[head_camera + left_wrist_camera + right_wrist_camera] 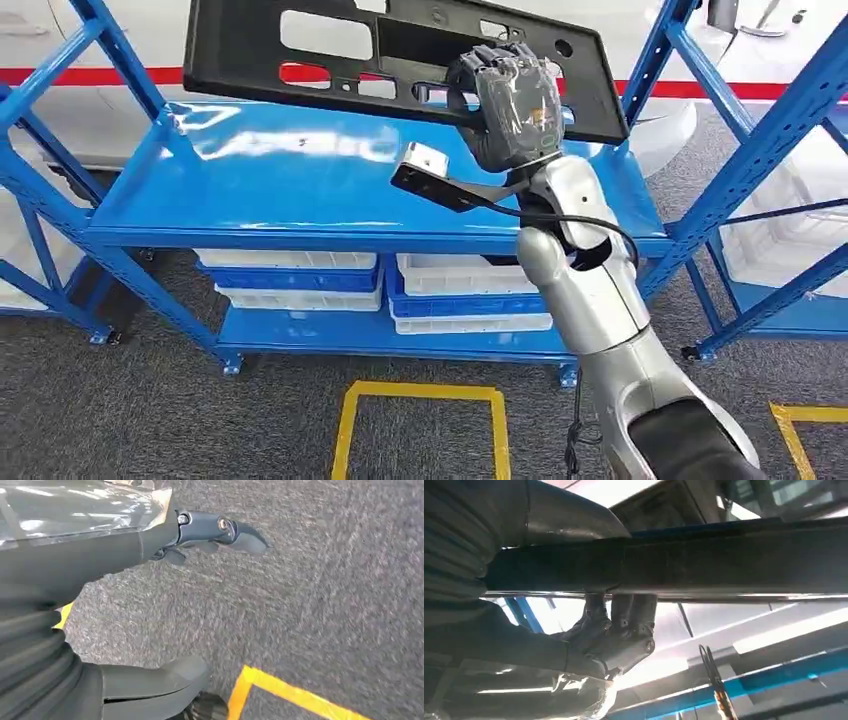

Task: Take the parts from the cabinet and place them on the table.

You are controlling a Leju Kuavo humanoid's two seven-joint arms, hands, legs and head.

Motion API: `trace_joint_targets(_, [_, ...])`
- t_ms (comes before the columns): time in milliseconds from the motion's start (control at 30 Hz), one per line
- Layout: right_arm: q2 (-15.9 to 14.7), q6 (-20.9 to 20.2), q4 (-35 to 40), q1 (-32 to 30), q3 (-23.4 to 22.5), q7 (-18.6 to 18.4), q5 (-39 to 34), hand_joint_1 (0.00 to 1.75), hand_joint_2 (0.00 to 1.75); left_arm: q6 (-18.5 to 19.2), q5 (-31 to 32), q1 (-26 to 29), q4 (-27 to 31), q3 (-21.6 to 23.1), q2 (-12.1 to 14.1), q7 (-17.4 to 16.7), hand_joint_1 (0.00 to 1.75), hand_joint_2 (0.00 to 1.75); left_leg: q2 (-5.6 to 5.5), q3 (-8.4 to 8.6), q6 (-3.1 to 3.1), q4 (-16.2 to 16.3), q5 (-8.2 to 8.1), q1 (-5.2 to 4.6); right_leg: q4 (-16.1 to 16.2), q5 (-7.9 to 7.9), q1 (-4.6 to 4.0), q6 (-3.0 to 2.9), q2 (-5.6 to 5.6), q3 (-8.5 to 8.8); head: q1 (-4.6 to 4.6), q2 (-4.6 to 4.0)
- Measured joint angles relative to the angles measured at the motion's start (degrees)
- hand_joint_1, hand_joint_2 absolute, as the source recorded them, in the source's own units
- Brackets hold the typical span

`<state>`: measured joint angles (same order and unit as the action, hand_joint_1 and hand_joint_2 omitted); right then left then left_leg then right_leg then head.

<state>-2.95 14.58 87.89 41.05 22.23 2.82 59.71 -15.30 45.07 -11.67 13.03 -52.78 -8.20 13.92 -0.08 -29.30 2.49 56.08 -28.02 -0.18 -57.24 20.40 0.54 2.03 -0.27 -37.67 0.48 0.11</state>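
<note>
right hand (515,105) holding the long flat black plastic panel (400,60) above the blue metal shelf (300,180), left hand (210,535) empty, fingers apart; next i'd carry it to the table.

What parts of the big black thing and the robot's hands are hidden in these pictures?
- Black panel: its top is cut off by the head view's upper edge, so its full shape is unknown.
- Right hand: in the head view its fingers are hidden behind its own plastic-wrapped back; the right wrist view shows fingers curled on the panel edge, dark against bright light.
- Left hand: hangs over grey carpet; its cover hides most of it.
- White trays: contents hidden by the blue shelf.
</note>
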Motion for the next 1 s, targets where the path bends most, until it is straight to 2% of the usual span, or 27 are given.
trace_joint_targets(33, [-0.39,0.04,-0.02,0.13,-0.15,0.24,-0.41,1.75,1.75,-0.02,-0.09,-0.01,0.0,-0.09,0.02,0.07,0.0,1.75,0.31,-0.29,0.14,-0.32,0.91,0.09,-0.91,1.59,0.13,-0.17,0.12,-0.64,-0.02,0.0])
trace_joint_targets(67, [-0.59,0.13,-0.07,0.43,-0.22,0.39,-0.76,1.75,1.75,-0.11,-0.2,-0.01,0.0,-0.17,0.07,0.15,0.0,1.75,0.29,-1.23,0.68,-0.36,1.68,0.1,-3.47,4.71,0.14,-0.79,0.13,-1.86,0.24,0.0])
trace_joint_targets(100, [-0.81,0.26,-0.09,0.56,-0.26,0.48,-1.07,1.75,1.75,-0.11,-0.26,0.01,0.0,-0.22,0.07,0.33,0.0,1.75,0.3,-2.09,0.76,-0.33,2.39,0.08,-7.33,7.75,0.22,-1.24,0.13,-2.8,0.24,0.0])
trace_joint_targets(133, [-1.0,0.37,-0.15,0.56,-0.26,0.59,-1.33,1.75,1.75,-0.13,-0.28,0.05,0.0,-0.28,0.02,0.46,0.0,1.75,0.31,-3.03,0.8,-0.28,3.1,0.08,-11.7,10.19,0.25,-1.35,0.13,-3.85,0.24,0.0])
trace_joint_targets(167, [-1.14,0.44,-0.28,0.53,-0.24,0.77,-1.53,1.75,1.75,-0.11,-0.37,0.1,0.0,-0.39,0.0,0.55,0.0,1.75,0.32,-4.09,0.78,-0.21,3.84,0.09,-15.84,11.54,0.26,-1.02,0.13,-4.63,0.24,0.0])
trace_joint_targets(200, [-1.24,0.52,-0.46,0.52,-0.2,0.87,-1.68,1.75,1.75,-0.11,-0.46,0.17,0.0,-0.61,-0.04,0.59,0.0,1.75,0.34,-5.18,0.65,-0.12,4.64,0.11,-18.11,11.22,0.39,-0.22,0.13,-4.48,0.24,0.0])
trace_joint_targets(233, [-1.31,0.63,-0.63,0.53,-0.2,0.96,-1.92,1.75,1.75,-0.11,-0.48,0.23,0.0,-0.72,-0.04,0.59,0.0,1.75,0.36,-6.15,0.51,0.01,5.29,0.18,-17.76,9.84,0.45,0.7,0.13,-3.22,0.24,0.0])
trace_joint_targets(267, [-1.35,0.91,-0.81,0.56,-0.17,1.09,-2.25,1.75,1.75,-0.11,-0.54,0.27,0.0,-0.79,-0.04,0.59,0.0,1.75,0.36,-7.15,0.3,0.25,5.89,0.24,-15.2,8.05,0.57,1.6,0.13,-0.8,0.24,0.0])
trace_joint_targets(300, [-1.35,1.14,-0.96,0.66,-0.13,1.22,-2.53,1.75,1.75,-0.13,-0.61,0.29,-0.02,-0.79,-0.04,0.59,0.0,1.75,0.35,-8.07,0.05,0.58,6.41,0.33,-11.11,6.85,0.66,2.1,0.11,2.4,0.24,0.0])
trace_joint_targets(333, [-1.4,1.33,-1.14,0.85,-0.06,1.27,-2.66,1.75,1.75,-0.13,-0.61,0.3,0.0,-0.83,-0.04,0.61,0.0,1.75,0.31,-8.81,-0.27,1.07,6.81,0.35,-6.06,7.1,0.9,2.02,0.1,6.09,0.24,0.0])
trace_joint_targets(367, [-1.4,1.51,-1.29,1.09,-0.02,1.33,-2.95,1.75,1.75,-0.13,-0.63,0.3,0.0,-0.87,0.04,0.66,0.0,1.75,0.2,-9.67,-0.66,1.61,7.17,0.02,-1.23,9.58,0.5,1.4,0.17,9.59,0.28,0.0])
trace_joint_targets(400, [-1.35,1.81,-1.42,1.07,0.11,1.35,-3.58,1.75,1.75,-0.15,-0.65,0.32,0.0,-0.96,0.02,0.68,0.0,1.75,0.26,-9.86,-0.99,1.71,7.77,0.01,-0.1,10.25,0.0,0.58,0.44,9.28,0.06,0.0])
trace_joint_targets(467, [-1.42,2.18,-2.1,1.21,0.29,1.44,-4.39,1.75,1.75,-0.22,-0.76,0.43,0.0,-1.2,0.04,0.72,0.0,1.75,0.19,-10.03,-1.46,1.48,8.88,0.06,-0.53,9.79,-0.14,-0.13,0.4,8.68,0.06,0.0])
trace_joint_targets(500, [-1.44,2.23,-2.51,1.18,0.37,1.44,-4.52,1.75,1.75,-0.22,-0.79,0.6,0.0,-1.27,0.19,0.72,0.0,1.75,0.12,-10.27,-1.77,1.49,9.33,0.07,-0.31,9.24,0.42,-0.81,0.29,7.78,0.11,0.0])
trace_joint_targets(533, [-1.46,2.27,-2.91,1.36,0.48,1.44,-4.52,1.75,1.75,-0.24,-0.81,0.65,0.0,-1.33,0.39,0.72,0.0,1.75,0.11,-10.87,-2.07,1.97,8.04,0.34,-0.39,8.48,0.82,-1.31,0.13,8.07,0.07,0.0])
trace_joint_targets(567, [-1.44,2.3,-3.06,1.38,0.64,1.44,-4.57,1.75,1.75,-0.24,-0.81,0.72,-0.02,-1.35,0.35,0.72,0.0,1.75,0.09,-11.55,-2.43,4.01,4.64,0.36,-0.35,7.88,0.78,-2.0,0.11,7.18,-0.02,0.0])
trace_joint_targets(600, [-1.44,2.32,-3.26,1.46,0.74,1.46,-4.63,1.75,1.75,-0.22,-0.89,0.75,-0.02,-1.38,0.35,0.74,0.0,1.75,0.1,-12.62,-2.82,7.89,0.65,0.49,-0.39,7.1,0.73,-2.32,0.06,6.34,-0.07,0.0])
trace_joint_targets(633, [-1.44,2.34,-3.39,1.51,0.81,1.46,-4.76,1.75,1.75,-0.22,-0.89,0.74,-0.02,-1.38,0.35,0.77,0.0,1.75,0.09,-13.79,-3.13,12.59,-2.61,0.62,-0.41,6.35,0.66,-2.42,0.06,5.44,-0.04,0.0])
trace_joint_targets(667, [-1.44,2.4,-3.54,1.5,0.85,1.49,-4.96,1.75,1.75,-0.22,-1.03,0.74,-0.02,-1.38,0.35,0.79,0.0,1.75,0.09,-14.65,-3.36,16.73,-4.4,0.72,-0.46,5.7,0.58,-2.41,0.06,4.58,-0.07,0.0])
trace_joint_targets(700, [-1.44,2.47,-3.8,1.49,0.94,1.49,-5.31,1.75,1.75,-0.17,-1.27,0.75,-0.02,-1.4,0.35,0.85,0.0,1.75,0.09,-14.75,-3.47,19.52,-4.5,0.83,-0.51,4.95,0.52,-2.37,0.06,3.63,-0.04,0.0])
trace_joint_targets(733, [-1.44,2.58,-4.07,1.49,1.01,1.49,-5.64,1.75,1.75,-0.11,-1.33,0.76,-0.02,-1.46,0.35,0.87,0.0,1.75,0.1,-13.98,-3.44,19.77,-3.39,0.87,-0.54,4.38,0.5,-2.29,0.06,2.89,-0.09,0.0])
trace_joint_targets(767, [-1.44,2.78,-4.5,1.49,1.05,1.53,-6.05,1.75,1.75,0.07,-1.4,0.75,-0.02,-1.53,0.37,0.9,0.0,1.75,0.1,-11.91,-3.31,18.02,-1.27,0.9,-0.55,3.72,0.5,-2.14,0.07,1.99,-0.07,0.0])
trace_joint_targets(800, [-1.4,2.95,-4.96,1.5,1.07,1.66,-6.38,1.75,1.75,0.15,-1.46,0.74,-0.02,-1.57,0.37,0.9,0.0,1.75,0.08,-8.8,-3.03,14.37,0.4,0.89,-0.55,3.07,0.48,-1.94,0.11,1.26,-0.07,0.0])
trace_joint_targets(833, [-1.29,3.15,-5.31,1.53,1.09,1.84,-6.51,1.75,1.75,0.15,-1.57,0.7,-0.02,-1.57,0.39,0.9,0.0,1.75,0.03,-5.08,-2.61,9.77,0.83,0.86,-0.55,2.52,0.44,-1.7,0.16,0.7,-0.09,0.0])
trace_joint_targets(867, [-1.0,3.34,-5.66,1.55,1.09,1.92,-6.53,1.75,1.75,0.13,-1.66,0.62,0.0,-1.6,0.5,0.9,0.0,1.75,-0.14,-0.75,-2.07,4.4,-1.09,0.68,-0.61,2.02,0.34,-1.48,0.17,0.39,-0.09,0.0])
trace_joint_targets(900, [-0.89,3.74,-6.14,1.79,1.09,1.99,-6.51,1.75,1.75,0.07,-1.66,0.52,0.0,-1.6,0.52,0.9,0.0,1.75,-0.12,0.96,-1.82,1.06,-2.15,0.46,-0.62,1.59,0.16,-1.01,0.08,0.13,0.04,0.0])
trace_joint_targets(1000, [0.2,4.44,-7.83,2.05,1.31,2.16,-6.4,1.75,1.75,-0.04,-1.66,0.52,-0.02,-1.64,0.57,0.87,0.0,1.75,-0.09,-0.01,-0.58,1.09,-0.81,-0.25,0.18,-0.24,0.47,0.23,-0.11,0.08,0.02,0.0])
